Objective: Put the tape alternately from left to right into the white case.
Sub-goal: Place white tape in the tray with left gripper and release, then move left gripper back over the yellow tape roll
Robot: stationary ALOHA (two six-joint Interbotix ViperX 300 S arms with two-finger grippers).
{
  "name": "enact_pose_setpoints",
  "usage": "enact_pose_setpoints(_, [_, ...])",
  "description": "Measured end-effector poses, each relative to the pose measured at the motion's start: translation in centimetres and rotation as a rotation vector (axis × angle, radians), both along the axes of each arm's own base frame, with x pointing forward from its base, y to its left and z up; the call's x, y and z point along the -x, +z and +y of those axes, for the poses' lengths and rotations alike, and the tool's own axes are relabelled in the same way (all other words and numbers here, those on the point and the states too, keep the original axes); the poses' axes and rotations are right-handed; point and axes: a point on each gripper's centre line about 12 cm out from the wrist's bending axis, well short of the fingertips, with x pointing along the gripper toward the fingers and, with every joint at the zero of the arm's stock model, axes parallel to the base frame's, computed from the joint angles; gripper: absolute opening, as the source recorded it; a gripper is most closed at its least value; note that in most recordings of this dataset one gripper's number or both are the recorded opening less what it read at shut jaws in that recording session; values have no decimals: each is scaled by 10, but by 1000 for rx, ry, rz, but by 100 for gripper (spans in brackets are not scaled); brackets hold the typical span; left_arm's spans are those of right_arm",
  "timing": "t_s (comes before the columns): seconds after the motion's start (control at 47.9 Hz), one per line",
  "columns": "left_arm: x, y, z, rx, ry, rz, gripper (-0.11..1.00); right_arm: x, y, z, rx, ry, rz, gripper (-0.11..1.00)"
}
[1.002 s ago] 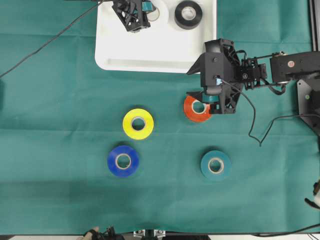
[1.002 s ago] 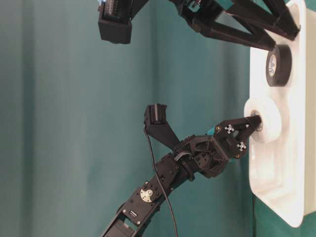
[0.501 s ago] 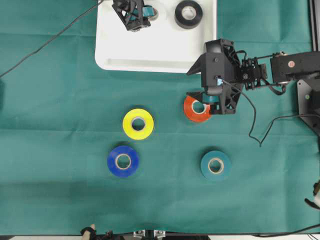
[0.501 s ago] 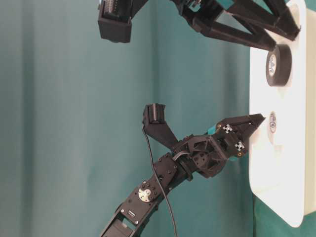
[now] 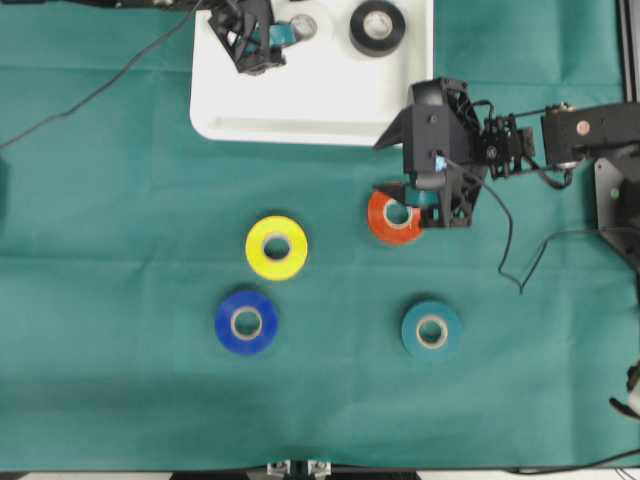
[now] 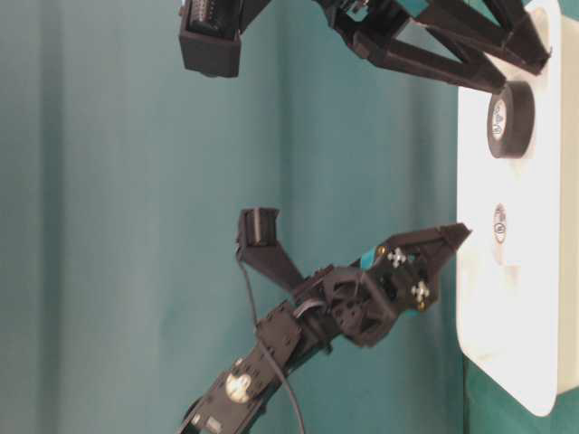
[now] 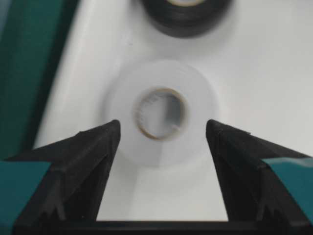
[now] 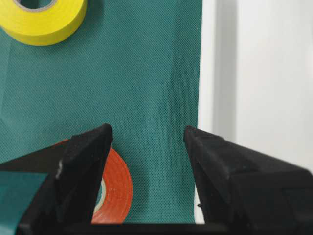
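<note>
The white case lies at the top of the table. Inside it sit a black tape and a white tape, both lying flat. My left gripper hovers just short of the white tape, open, fingers apart from the roll. From above the left gripper is over the case's upper left part. My right gripper stands open below the case's lower right corner. Its left finger covers part of the orange tape, and another part of it shows between the fingers.
On the green cloth lie a yellow tape, a blue tape and a teal tape. The orange tape lies under the right gripper. A black cable trails from the right arm.
My left gripper has opened and let go of the white tape, which now lies in the case, then drawn back a little to the left. The right arm has not moved.
</note>
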Motion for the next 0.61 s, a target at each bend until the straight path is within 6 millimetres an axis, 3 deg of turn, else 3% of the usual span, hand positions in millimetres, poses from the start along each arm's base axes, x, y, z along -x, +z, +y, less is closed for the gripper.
enact_pose_setpoints(0.167, [7,10,-32,-1,-59,-8,96,0,0,0,-1,0,1,68])
enact_pose_setpoints(0.605, [27,11,-106,16,-210,13,96,0,0,1,-1,1,0,68])
